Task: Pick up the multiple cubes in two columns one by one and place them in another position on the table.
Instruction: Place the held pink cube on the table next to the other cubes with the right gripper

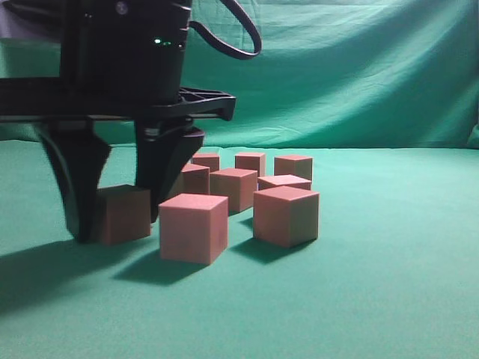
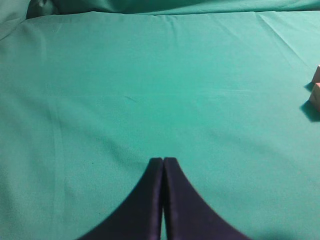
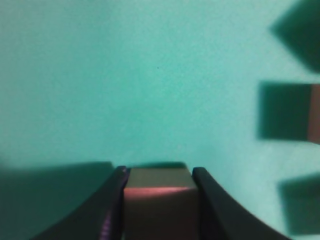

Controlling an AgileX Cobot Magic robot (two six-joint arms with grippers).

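Right gripper [image 3: 159, 172] stands with its two black fingers [image 3: 107, 210] on either side of one cube [image 1: 123, 215], fingertips down at the table [image 1: 374, 299]. The cube sits flat on the green cloth. In the right wrist view the fingers lie close against its sides, but whether they press it or have let go cannot be told.

Taking that straddled cube as the landmark, the other cubes lie to its right in the exterior view. Nearest is a front cube [image 1: 193, 228], just beside the landmark and a little closer to the camera, apart from it. Further right of the landmark is a second front cube [image 1: 286, 215], turned slightly so one corner faces forward. Behind these, further from the camera than the landmark, are the middle cubes [image 1: 233, 188] and, beyond them, the back cubes [image 1: 250, 162], a loose cluster near one another rather than in neat lines. All rest on the table; none is stacked.

Behind the cluster rises the wrinkled green backdrop [image 1: 359, 75].

Well away from the landmark, the left gripper [image 2: 163, 161] hangs over bare cloth with its fingers pressed together and nothing between them; two cube corners [image 2: 315, 97] show at the right edge of its view.
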